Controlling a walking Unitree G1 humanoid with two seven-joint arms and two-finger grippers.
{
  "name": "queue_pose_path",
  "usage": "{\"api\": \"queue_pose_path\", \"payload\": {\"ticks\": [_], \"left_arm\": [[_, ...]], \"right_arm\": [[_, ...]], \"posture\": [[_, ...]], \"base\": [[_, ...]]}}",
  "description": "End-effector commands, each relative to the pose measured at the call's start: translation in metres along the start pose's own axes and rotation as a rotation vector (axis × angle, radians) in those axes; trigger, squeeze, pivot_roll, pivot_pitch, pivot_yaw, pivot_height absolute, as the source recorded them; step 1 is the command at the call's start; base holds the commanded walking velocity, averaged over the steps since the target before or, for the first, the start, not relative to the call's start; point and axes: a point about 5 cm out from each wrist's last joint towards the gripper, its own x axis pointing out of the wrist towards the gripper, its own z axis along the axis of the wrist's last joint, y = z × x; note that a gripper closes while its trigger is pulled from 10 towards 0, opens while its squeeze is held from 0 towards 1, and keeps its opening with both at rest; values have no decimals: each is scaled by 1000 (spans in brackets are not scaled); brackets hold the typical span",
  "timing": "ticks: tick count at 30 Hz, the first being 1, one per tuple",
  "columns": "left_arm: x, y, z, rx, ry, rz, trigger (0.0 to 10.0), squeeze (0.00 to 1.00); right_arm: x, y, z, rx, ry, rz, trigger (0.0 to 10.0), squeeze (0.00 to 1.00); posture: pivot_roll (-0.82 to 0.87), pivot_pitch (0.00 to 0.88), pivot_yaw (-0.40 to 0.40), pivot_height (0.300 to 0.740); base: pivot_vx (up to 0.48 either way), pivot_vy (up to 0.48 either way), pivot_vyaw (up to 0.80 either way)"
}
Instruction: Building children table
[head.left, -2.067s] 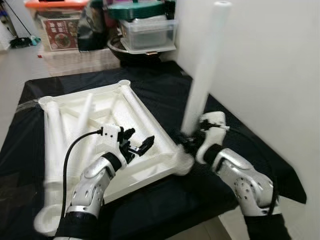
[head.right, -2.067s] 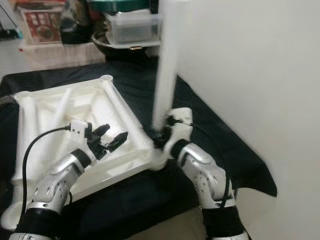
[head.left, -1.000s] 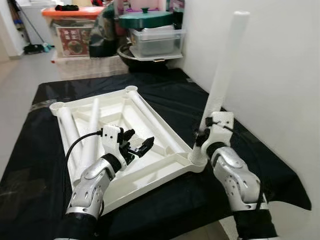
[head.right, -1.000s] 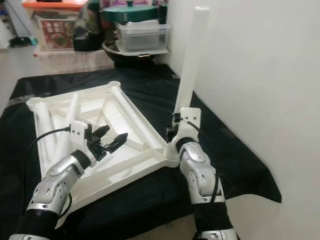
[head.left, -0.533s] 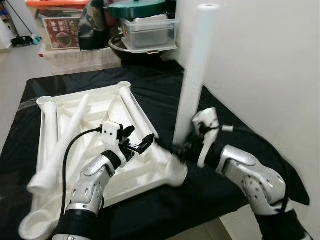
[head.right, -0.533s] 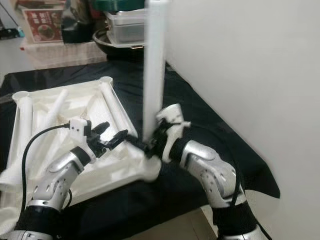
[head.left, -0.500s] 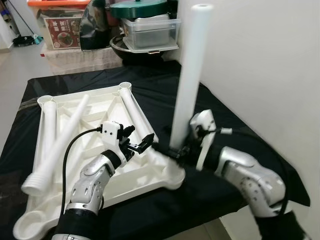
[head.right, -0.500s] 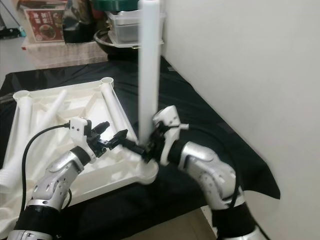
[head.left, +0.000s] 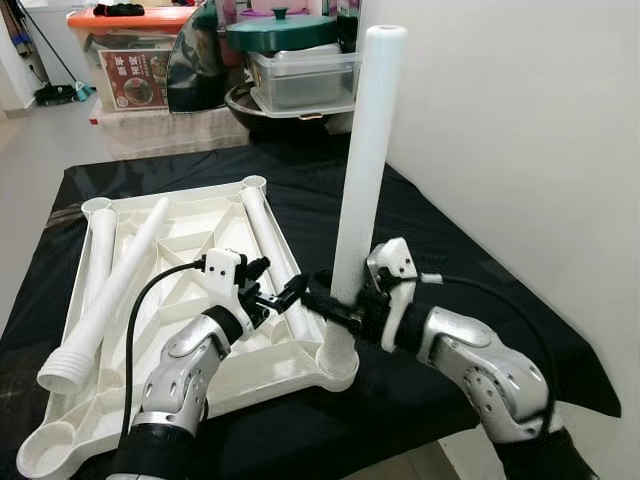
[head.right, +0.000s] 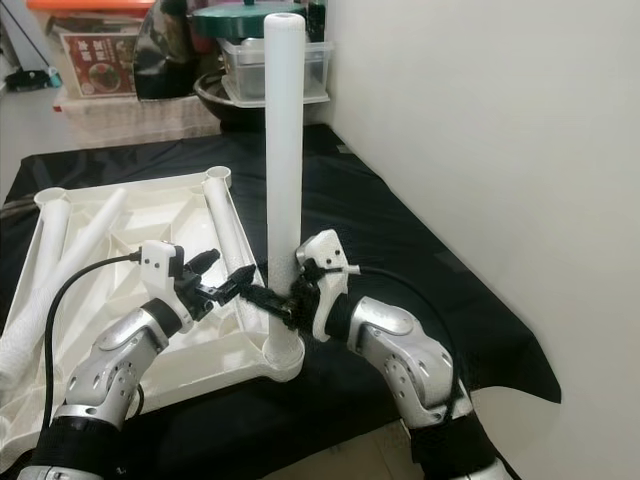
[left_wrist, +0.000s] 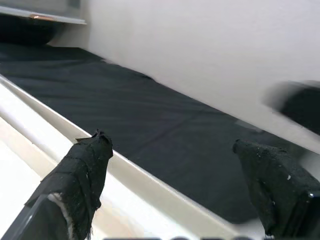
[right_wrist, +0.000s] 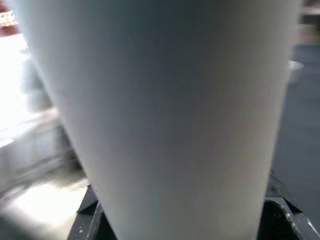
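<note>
- The leg (head.left: 362, 160) is stood upright in the near corner socket (head.left: 337, 366) of the upturned tabletop (head.left: 190, 310), which lies on the black cloth (head.left: 460, 270).
- The leg is pinched low down by the right gripper (head.left: 335, 308).
- The left gripper (head.left: 275, 295) is held spread just above the tabletop rim, close beside the leg, with nothing in it.
- Three loose legs (head.left: 105, 290) are left lying in the tabletop.
- The leg should be kept plumb and pressed or twisted straight down until it is seated; the tabletop would best be steadied by the left gripper.
- Against half a second earlier, the leg is stood straighter and is seen sharper; both grippers are placed much as before.
</note>
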Motion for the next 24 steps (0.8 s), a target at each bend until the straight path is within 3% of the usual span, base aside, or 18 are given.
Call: {"api": "queue_pose_path", "payload": {"ticks": [1, 2, 6, 7, 8, 10, 13, 14, 17, 18, 19, 22, 23, 24], "left_arm": [[-1, -1, -5, -20, 10, 1, 10000, 0], [-1, -1, -5, -20, 8, 2, 10000, 0], [-1, -1, -5, -20, 6, 5, 10000, 0], [-1, -1, -5, -19, 5, 7, 10000, 0], [-1, -1, -5, -19, 5, 7, 10000, 0], [-1, 0, -4, -20, 3, 9, 10000, 0], [-1, 0, -4, -20, 3, 7, 10000, 0], [-1, 0, -4, -19, 2, 7, 10000, 0], [-1, 0, -4, -18, 1, 9, 10000, 0], [-1, 0, -4, -18, 0, 11, 10000, 0], [-1, 0, -4, -18, 0, 11, 10000, 0], [-1, 0, -4, -17, -1, 13, 10000, 0], [-1, 0, -4, -17, -1, 13, 10000, 0], [0, 1, -3, -17, 0, 12, 10000, 0]], "right_arm": [[-11, -48, -47, 154, 190, -444, 0, 0], [-15, -55, -51, 177, 186, -546, 0, 0], [-18, -55, -53, 170, 179, -601, 0, 0], [-14, -47, -50, 143, 171, -550, 10000, 0], [-14, -47, -50, 143, 171, -550, 10000, 0], [-8, -29, -42, 86, 152, -432, 10000, 0], [-4, -18, -32, 125, 77, -332, 10000, 0], [-2, -15, -23, 143, 28, -290, 10000, 1000], [2, -12, -12, 137, -11, -232, 10000, 1000], [2, -6, -2, 145, -42, -134, 10000, 0], [2, -6, -2, 145, -42, -134, 10000, 0], [-9, 20, 14, 116, -95, 197, 10000, 0], [-9, 20, 14, 116, -95, 197, 10000, 0], [-16, 29, 12, 73, -75, 316, 9882, 0]], "posture": [[-95, 0, -61, 740], [-87, 0, -65, 740], [-85, 0, -66, 740], [-86, 0, -65, 740], [-86, 0, -65, 740], [-90, 0, -65, 740], [-91, 0, -65, 740], [-88, 0, -69, 740], [-86, 0, -70, 740], [-86, 0, -70, 740], [-86, 0, -70, 740], [-90, 0, -66, 740], [-90, 0, -66, 740], [-92, 0, -64, 740]], "base": [[0, 0, 0], [0, 0, 0], [0, 0, 0], [0, 0, 0], [0, 0, 0], [0, 0, 0], [0, 0, 0], [0, 0, 0], [0, 0, 0], [0, 0, 0], [0, 0, 0], [0, 0, 0], [0, 0, 0], [0, 0, 0]]}}
